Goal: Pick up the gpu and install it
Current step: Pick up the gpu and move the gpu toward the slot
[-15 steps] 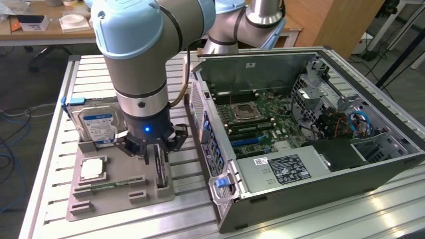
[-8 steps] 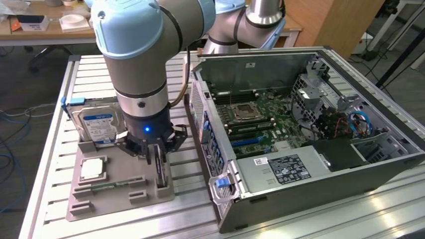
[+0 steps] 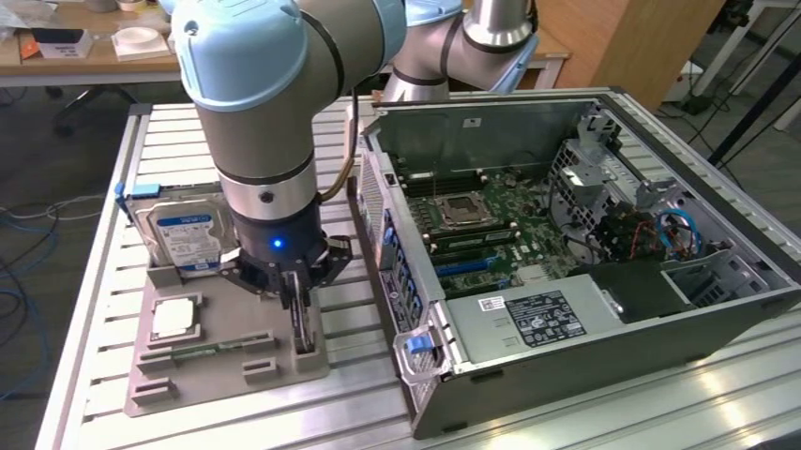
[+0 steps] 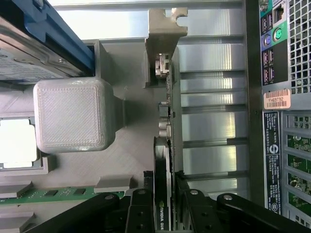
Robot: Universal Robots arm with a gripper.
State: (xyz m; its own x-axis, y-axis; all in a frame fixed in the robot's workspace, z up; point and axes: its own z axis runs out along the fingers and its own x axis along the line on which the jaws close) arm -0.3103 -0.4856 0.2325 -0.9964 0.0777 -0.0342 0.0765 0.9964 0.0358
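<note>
pincer: black pincer [image 3: 295, 298] points straight down over the tray and pinches the card, its pads pressed on both faces as far as the wrist view shows.
gpu: thin flat black gpu card [image 4: 163, 150] stands on its long edge in a slot along the tray edge that faces the case. Looks seated, not yet lifted.
why on edge: both faces stay exposed, so a top-down pinch works. Likely also the orientation the board slot needs.
bracket: silver metal end bracket [image 4: 165, 29] sits at the card end away from the pincer, so the grip avoids the ports.
tray: grey printed parts tray [image 3: 269, 370] lies on the slatted aluminium worktop [image 3: 94, 216], just beside the case. Moulded pockets hold each part at a fixed pose for repeatable picks.
case: open dark-grey computer tower case [image 3: 588, 309] lies on its side with the panel off and the green motherboard [image 3: 501, 234] facing up. My read is that this allows insertion from above.
hard drive: silver hard drive with blue-white label [image 3: 188, 239] stands upright at the tray corner away from the case, apart from the card.
counts: 1 gpu card, 1 hard drive, 1 square silver CPU chip [image 3: 175, 319], 1 green memory stick [image 3: 206, 350] on its long edge in the tray, 1 tray, 1 case, 1 pincer.
</note>
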